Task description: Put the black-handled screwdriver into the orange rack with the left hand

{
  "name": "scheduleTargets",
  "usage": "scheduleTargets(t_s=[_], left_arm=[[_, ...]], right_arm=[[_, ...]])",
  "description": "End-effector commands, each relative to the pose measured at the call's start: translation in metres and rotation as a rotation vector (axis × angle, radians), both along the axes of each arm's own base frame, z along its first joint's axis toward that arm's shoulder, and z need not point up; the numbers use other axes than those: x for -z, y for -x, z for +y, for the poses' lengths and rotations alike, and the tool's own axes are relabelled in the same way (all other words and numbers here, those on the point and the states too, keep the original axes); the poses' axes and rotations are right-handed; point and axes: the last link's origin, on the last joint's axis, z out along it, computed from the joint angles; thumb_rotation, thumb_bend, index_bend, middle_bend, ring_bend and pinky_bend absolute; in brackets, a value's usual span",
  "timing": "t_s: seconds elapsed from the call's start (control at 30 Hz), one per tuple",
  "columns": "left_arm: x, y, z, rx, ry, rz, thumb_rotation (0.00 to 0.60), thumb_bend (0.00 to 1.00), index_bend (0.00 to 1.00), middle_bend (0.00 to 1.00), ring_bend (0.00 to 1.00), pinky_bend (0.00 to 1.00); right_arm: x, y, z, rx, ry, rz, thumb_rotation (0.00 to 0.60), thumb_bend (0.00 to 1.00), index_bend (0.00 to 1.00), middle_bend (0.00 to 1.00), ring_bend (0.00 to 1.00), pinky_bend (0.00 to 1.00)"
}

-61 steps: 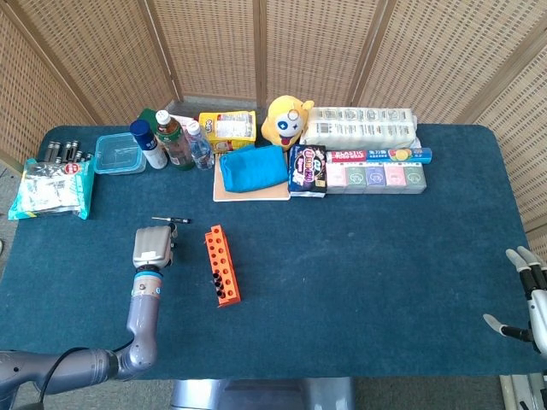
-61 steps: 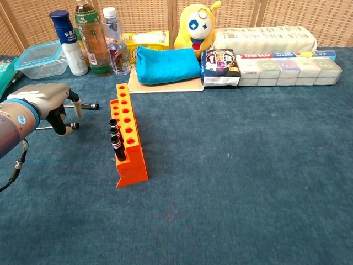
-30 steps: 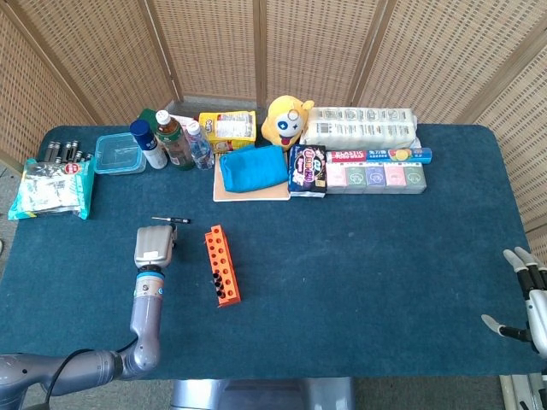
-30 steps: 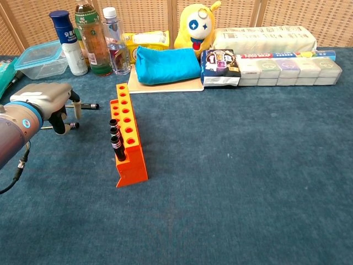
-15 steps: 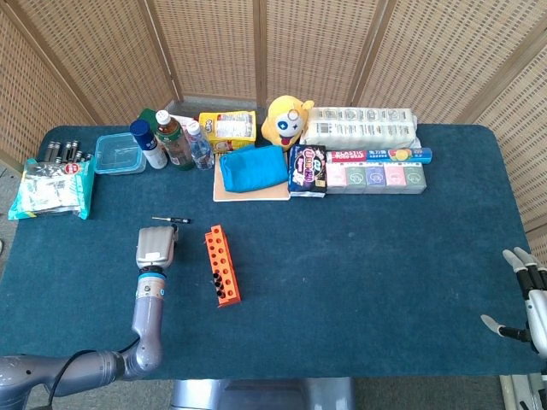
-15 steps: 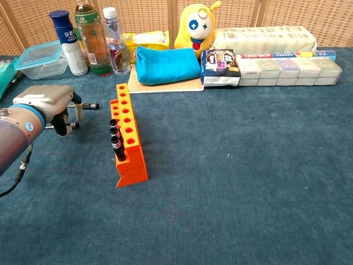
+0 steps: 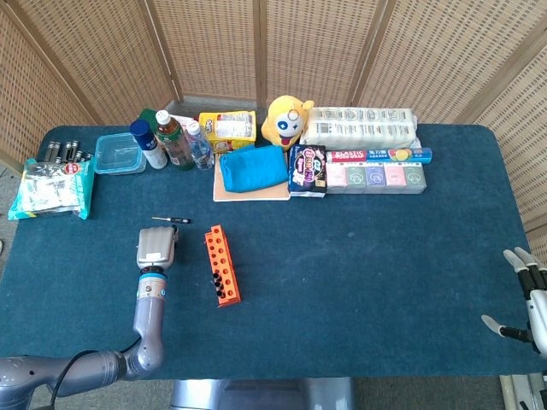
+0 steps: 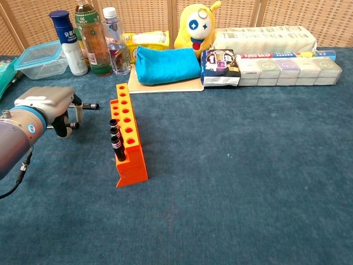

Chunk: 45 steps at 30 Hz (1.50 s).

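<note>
Keeping my left hand (image 8: 47, 107) down at the tabletop, fingers curled down over the slim black-handled screwdriver (image 7: 172, 219) lying flat beside the orange plastic rack (image 8: 128, 139), though whether I'm actually gripping it, I cannot tell, while my right hand (image 7: 528, 295) rests slack, fingers apart.

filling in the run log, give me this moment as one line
stage: reaching | left hand: over black-handled screwdriver, grip unclear | orange rack: three tools in, rest free | right hand: open, idle at table edge
</note>
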Motion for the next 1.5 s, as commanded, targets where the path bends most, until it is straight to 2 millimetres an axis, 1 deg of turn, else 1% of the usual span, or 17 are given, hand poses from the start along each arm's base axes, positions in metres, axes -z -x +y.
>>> scheduleTargets(t_s=[0.03, 0.2, 0.57, 0.83, 1.03, 1.23, 1.5], left_arm=[[0.0, 0.0, 0.0, -0.004, 0.0, 0.0, 0.6, 0.37, 0.46, 1.0, 1.0, 1.0], [0.001, 0.001, 0.0, -0.006, 0.001, 0.0, 0.6, 0.37, 0.49, 1.0, 1.0, 1.0], [0.002, 0.001, 0.0, -0.008, 0.004, 0.016, 0.6, 0.39, 0.5, 1.0, 1.0, 1.0], [0.004, 0.002, 0.0, -0.006, 0.008, 0.03, 0.6, 0.43, 0.51, 1.0, 1.0, 1.0], [0.005, 0.002, -0.001, -0.008, 0.014, 0.032, 0.6, 0.43, 0.52, 1.0, 1.0, 1.0], [-0.003, -0.001, 0.0, 0.0, 0.002, 0.029, 0.6, 0.43, 0.52, 1.0, 1.0, 1.0], [-0.026, -0.004, -0.004, 0.03, -0.022, 0.015, 0.6, 0.44, 0.52, 1.0, 1.0, 1.0]], right_arm=[[0.0, 0.0, 0.0, -0.001, 0.0, -0.001, 0.6, 0.0, 0.06, 0.05, 0.08, 0.2], [0.0, 0.0, 0.0, 0.0, -0.001, -0.001, 0.6, 0.0, 0.06, 0.05, 0.08, 0.2], [-0.001, 0.0, 0.0, -0.001, 0.0, -0.003, 0.6, 0.0, 0.06, 0.05, 0.08, 0.2], [-0.001, 0.0, 0.0, -0.002, 0.002, -0.003, 0.6, 0.0, 0.06, 0.06, 0.08, 0.2], [-0.001, 0.0, 0.0, -0.001, 0.0, -0.003, 0.6, 0.0, 0.06, 0.05, 0.08, 0.2], [-0.001, 0.0, 0.0, -0.001, 0.0, -0.005, 0.6, 0.0, 0.06, 0.05, 0.08, 0.2], [-0.001, 0.0, 0.0, -0.002, -0.002, -0.004, 0.6, 0.0, 0.06, 0.05, 0.08, 0.2]])
